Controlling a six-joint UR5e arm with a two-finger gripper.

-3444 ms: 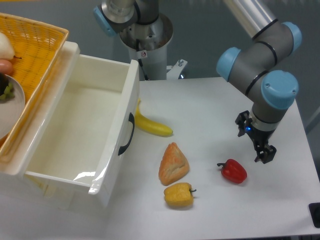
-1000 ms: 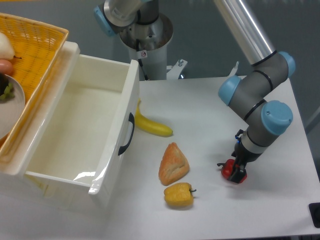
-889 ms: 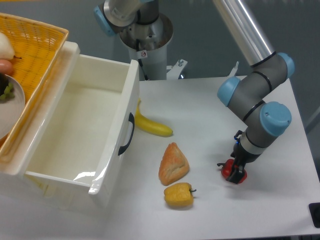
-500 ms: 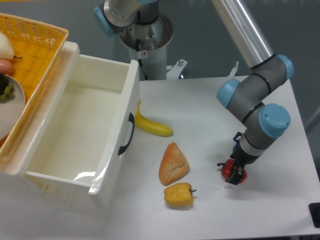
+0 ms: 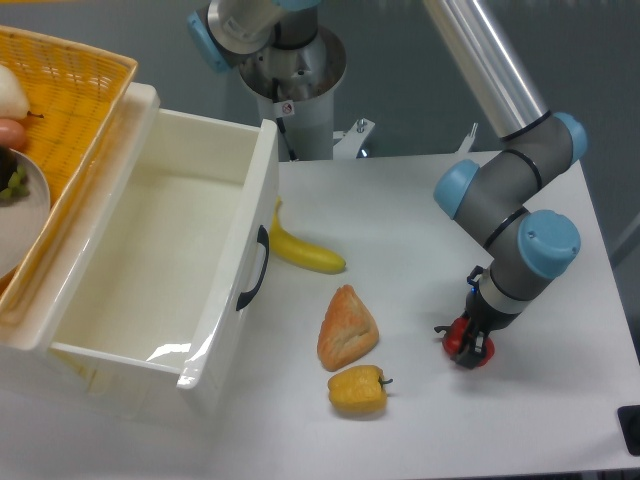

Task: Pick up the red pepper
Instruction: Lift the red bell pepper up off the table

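Observation:
The red pepper lies on the white table at the right, its dark stem pointing left. My gripper is down over it, pointing at the table. The dark fingers sit against the pepper's sides and cover most of it. Only a small red patch shows between and beside them. The pepper rests on the table surface.
An orange-tan pastry wedge and a yellow pepper lie left of the red pepper. A banana lies by the open white drawer. A wicker basket sits at the far left. The robot base stands behind.
Since 3.4 s ago the gripper came down from behind the red pepper onto it. Over the last second it has barely moved, and the pepper stays on the table.

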